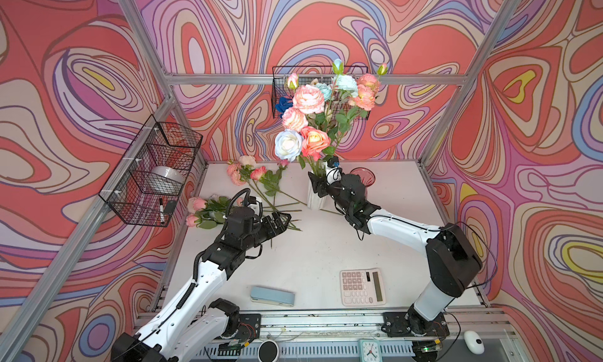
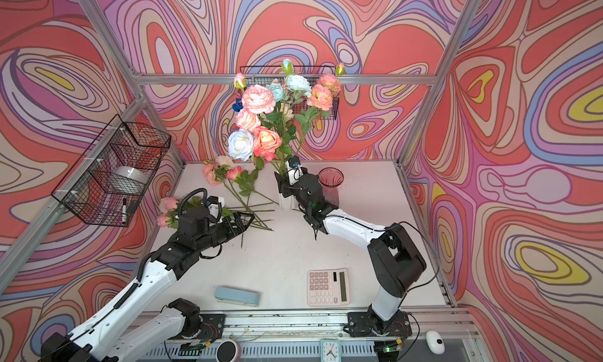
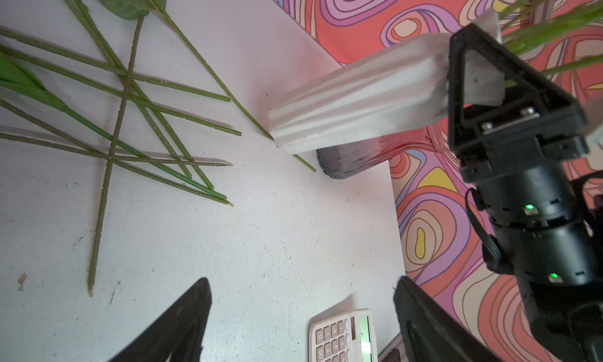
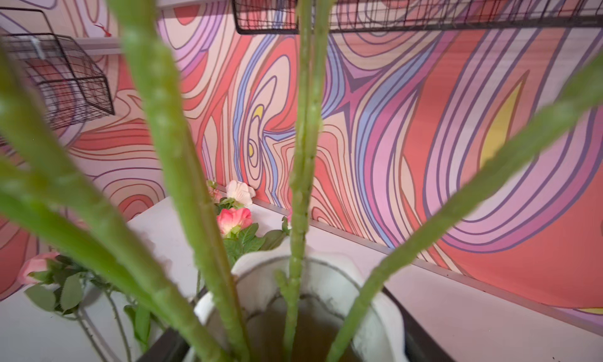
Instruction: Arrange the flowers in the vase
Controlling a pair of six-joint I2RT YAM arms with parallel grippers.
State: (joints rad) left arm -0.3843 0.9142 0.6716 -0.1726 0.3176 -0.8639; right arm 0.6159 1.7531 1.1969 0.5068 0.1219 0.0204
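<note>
Top views: flowers (image 1: 311, 115) (image 2: 261, 115) stand in the white ribbed vase (image 1: 316, 199) (image 2: 286, 200), far-centre on the table (image 1: 310, 256). Heads are pink, peach, cream-white and pale blue, plus one deep blue head (image 1: 283, 105) on the bunch's left side, with green leaves lower down. Stems run roughly upright from the vase mouth and fan out, heads up. My right gripper (image 1: 321, 185) (image 2: 288, 185) is round the vase's upper part, a finger each side, gripping it. A pink glass vase (image 1: 363, 177) is just right of the white one.

Loose flowers (image 1: 248, 176) (image 2: 225, 176) lie flat at far left. They have pink and cream heads, the long axis is diagonal, and the cut ends point near-right. A second bunch (image 1: 200, 212) lies by the left edge, heads left, stems pointing right. My left gripper (image 1: 282, 220) (image 2: 245, 218) hovers over the cut ends, wide, nothing in it.

Left wrist: bare green stems (image 3: 130, 115) criss-cross flat on the table, cut ends toward the vase (image 3: 359, 96). One runs right up against its base. My left gripper (image 3: 301, 280) is wide and empty over bare table, with a calculator (image 3: 342, 336) close by.

Right wrist: I'm looking at the vase mouth (image 4: 326, 269). Thick green stems (image 4: 176, 155), blurred, rise from it and splay apart. My black fingers (image 4: 160, 350) flank the rim. A pink loose head (image 4: 233, 220) lies on the table beyond.
</note>
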